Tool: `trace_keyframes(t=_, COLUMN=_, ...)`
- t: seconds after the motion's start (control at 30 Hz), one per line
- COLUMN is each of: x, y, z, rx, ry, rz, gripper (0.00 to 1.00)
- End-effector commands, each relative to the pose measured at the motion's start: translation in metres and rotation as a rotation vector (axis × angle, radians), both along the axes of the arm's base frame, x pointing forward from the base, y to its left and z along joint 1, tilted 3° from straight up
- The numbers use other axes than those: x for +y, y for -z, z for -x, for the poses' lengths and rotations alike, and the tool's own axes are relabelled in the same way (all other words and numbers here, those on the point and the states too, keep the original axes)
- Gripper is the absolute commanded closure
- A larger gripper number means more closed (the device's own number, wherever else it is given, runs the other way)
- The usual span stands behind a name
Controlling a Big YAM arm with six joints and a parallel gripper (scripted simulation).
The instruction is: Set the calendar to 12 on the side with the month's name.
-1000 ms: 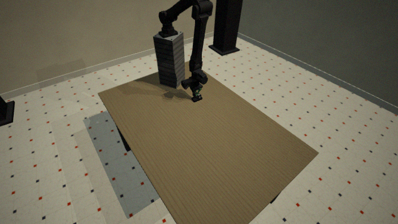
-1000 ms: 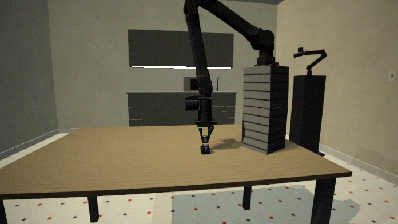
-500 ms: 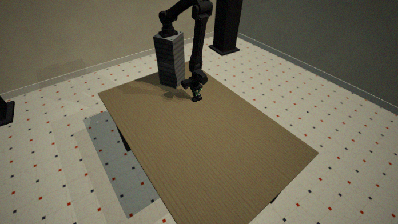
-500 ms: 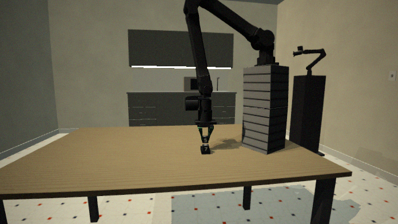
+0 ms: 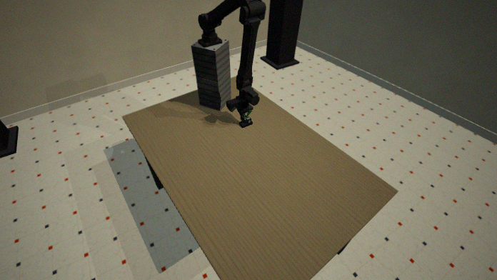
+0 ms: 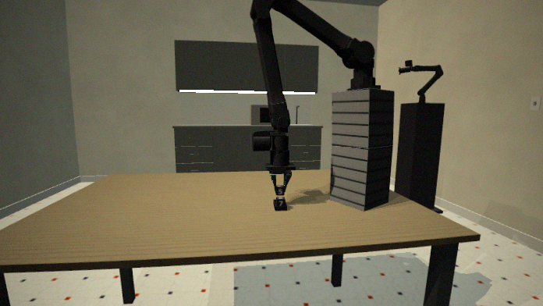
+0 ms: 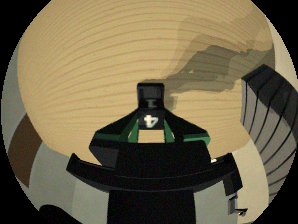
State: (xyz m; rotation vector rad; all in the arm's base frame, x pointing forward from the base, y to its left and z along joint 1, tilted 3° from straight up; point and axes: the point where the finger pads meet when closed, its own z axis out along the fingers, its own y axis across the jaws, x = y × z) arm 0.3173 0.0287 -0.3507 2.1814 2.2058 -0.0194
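Two cubes stacked vertically, tool [image 6: 280, 190] clamped on upper cube [image 6: 280, 190], 5 upright.

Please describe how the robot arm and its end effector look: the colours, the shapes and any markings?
The arm is matte black, built of slim rounded links with thick cylindrical joints, and its base is bolted on a grey ribbed pedestal. The end effector has a flat black crossbar with two green-edged fingers that taper downward into a V. No cables or markings are visible at this size.
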Motion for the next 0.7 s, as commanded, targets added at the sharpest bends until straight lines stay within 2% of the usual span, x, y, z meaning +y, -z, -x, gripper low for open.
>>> trace_keyframes(t=0.0, x=0.0002, y=-0.0102, z=-0.0152, rx=-0.025, ry=-0.01, rz=0.002, gripper=0.75)
trace_keyframes(t=0.67, x=-0.0019, y=-0.0101, z=-0.0174, rx=-0.027, ry=-0.002, rz=0.002, gripper=0.75)
